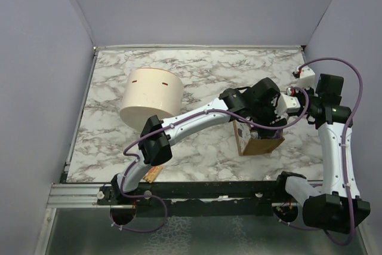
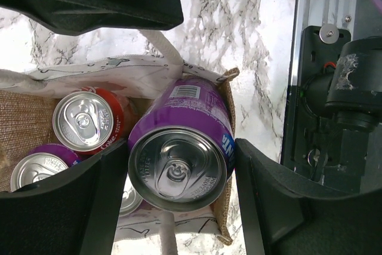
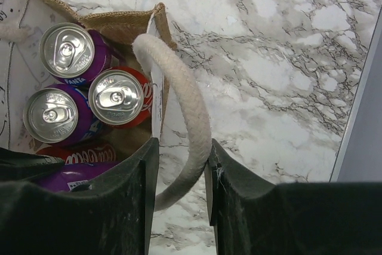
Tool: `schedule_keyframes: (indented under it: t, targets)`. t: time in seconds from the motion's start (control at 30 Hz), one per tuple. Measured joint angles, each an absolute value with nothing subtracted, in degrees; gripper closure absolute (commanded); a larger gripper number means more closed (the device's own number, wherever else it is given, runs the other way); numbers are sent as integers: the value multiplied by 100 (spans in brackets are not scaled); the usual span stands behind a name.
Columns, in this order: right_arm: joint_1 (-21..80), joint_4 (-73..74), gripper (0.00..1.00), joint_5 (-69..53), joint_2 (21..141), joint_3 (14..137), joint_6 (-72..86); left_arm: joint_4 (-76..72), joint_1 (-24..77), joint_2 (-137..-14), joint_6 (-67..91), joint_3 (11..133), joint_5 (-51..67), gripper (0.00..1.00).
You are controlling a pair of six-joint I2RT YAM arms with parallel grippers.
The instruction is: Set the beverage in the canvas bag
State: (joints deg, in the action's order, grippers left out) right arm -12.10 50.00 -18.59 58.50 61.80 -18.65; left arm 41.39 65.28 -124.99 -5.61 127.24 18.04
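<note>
The purple can (image 2: 179, 165) hangs tilted in the mouth of the canvas bag (image 2: 24, 117), clamped between the jaws of the left gripper (image 2: 179, 201). I think it should be straightened and lowered before release. The right gripper (image 3: 179, 207) has its jaws around the loop handle (image 3: 185, 100); whether they pinch it, I cannot tell.

We find the mouth of the canvas bag (image 1: 262, 146) nearly closed off from above. The left gripper (image 2: 179, 171) holds a tilted purple can (image 2: 192, 107) at its rim beside the standing cans (image 3: 54, 114), and the right gripper (image 3: 182, 171) straddles a rope handle (image 3: 179, 97). The left arm (image 1: 191, 120) slants from near left across the middle of the table (image 1: 239, 64), the right arm (image 1: 337, 153) lines the right edge, and the cream tub (image 1: 152, 97) blocks the far left. Open marble runs along the far wall and near centre. We cannot make out the room beneath the tilted can.
</note>
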Motion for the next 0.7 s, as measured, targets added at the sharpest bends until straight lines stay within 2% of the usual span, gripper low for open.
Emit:
schedule_keyframes:
  t: [0.47,0.7]
  targets:
    - [-1212,5000,68,-1898,5863,6178,-1824,3304,6525,-12569,-567,12110,1870,84]
    - [-1210,5000,70,-1953,5887,6176,-1824,2731,6504,-12569,-554,11740,2005,83]
